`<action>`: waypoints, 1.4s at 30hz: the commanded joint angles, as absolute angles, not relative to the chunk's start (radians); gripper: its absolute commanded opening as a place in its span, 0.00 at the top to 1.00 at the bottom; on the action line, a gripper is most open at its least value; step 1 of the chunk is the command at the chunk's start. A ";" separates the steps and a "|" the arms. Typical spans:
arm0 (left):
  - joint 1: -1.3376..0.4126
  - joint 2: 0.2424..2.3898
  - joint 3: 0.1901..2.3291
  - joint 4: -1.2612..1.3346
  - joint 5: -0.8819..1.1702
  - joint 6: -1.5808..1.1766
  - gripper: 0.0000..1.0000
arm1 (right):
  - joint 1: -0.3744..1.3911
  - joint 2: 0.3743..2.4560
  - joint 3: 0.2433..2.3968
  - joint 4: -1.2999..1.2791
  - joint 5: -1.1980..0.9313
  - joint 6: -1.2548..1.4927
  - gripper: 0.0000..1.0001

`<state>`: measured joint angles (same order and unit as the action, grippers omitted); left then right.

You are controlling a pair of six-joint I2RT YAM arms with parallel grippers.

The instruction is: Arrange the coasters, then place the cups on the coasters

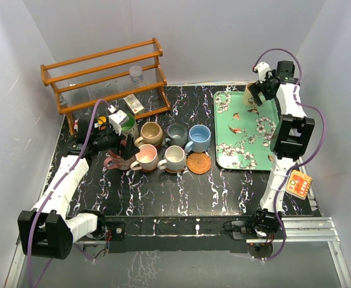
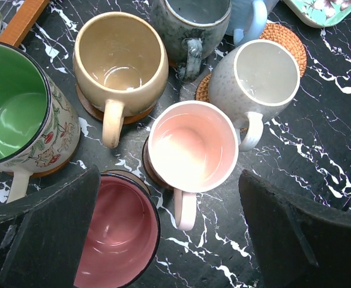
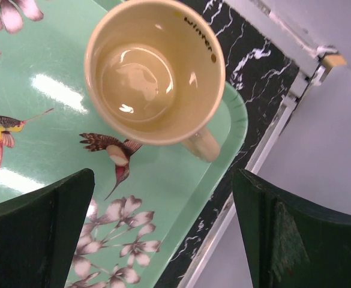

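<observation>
One wicker coaster (image 1: 198, 162) lies bare on the surface (image 1: 163, 201); the right jaws hang apart over the yellow mug (image 3: 154, 72) on the tray (image 3: 61, 129); the left jaws gape too.

A black marbled table (image 1: 163, 192) is seen from above. Left of centre, mugs stand in two rows: a tan mug (image 1: 152, 133), a grey-blue mug (image 1: 177, 134) and a blue mug (image 1: 200, 137) behind, with a pink mug (image 1: 146, 157) and a cream mug (image 1: 174, 158) in front. A woven coaster (image 1: 198, 162) lies uncovered just right of the cream mug. The left gripper (image 1: 125, 151) hangs over the cluster's left end, partly hiding a green mug (image 1: 130, 120) and a maroon mug (image 1: 111, 161). At right, a green flowered tray (image 1: 247, 150) holds a yellow mug (image 1: 248, 91) in its far corner, beneath the right gripper (image 1: 258, 95). A wooden rack (image 1: 103, 78) stands back left, with a clear plastic cup (image 1: 136, 73) on top.
</observation>
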<state>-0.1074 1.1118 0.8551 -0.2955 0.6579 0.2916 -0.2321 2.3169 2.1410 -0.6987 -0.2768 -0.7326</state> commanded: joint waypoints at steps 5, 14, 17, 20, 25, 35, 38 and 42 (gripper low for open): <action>-0.100 1.122 0.871 -0.290 0.688 0.292 0.01 | -0.238 2.370 2.241 -0.660 -0.353 -0.891 0.02; -0.091 1.134 0.865 -0.285 0.678 0.293 0.01 | -0.238 2.410 2.273 -0.615 -0.430 -0.934 0.02; -0.087 1.135 0.865 -0.284 0.679 0.294 0.01 | -0.238 2.427 2.283 -0.614 -0.446 -0.940 0.02; -0.084 1.136 0.863 -0.281 0.679 0.293 0.01 | -0.239 2.423 2.264 -0.620 -0.463 -0.939 0.02; -0.081 1.134 0.859 -0.278 0.681 0.290 0.01 | -0.239 2.376 2.166 -0.622 -0.476 -0.921 0.07; -0.077 1.094 0.842 -0.258 0.704 0.265 0.01 | -0.238 2.209 1.946 -0.567 -0.483 -0.734 0.35; -0.077 1.077 0.838 -0.255 0.707 0.260 0.01 | -0.238 2.200 1.941 -0.550 -0.433 -0.635 0.46; -0.075 1.059 0.833 -0.250 0.713 0.251 0.01 | -0.237 2.216 1.944 -0.526 -0.373 -0.520 0.57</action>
<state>-0.0811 1.1030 0.8486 -0.2790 0.6704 0.2626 -0.2424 2.2654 1.9388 -0.5892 -0.4236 -0.6769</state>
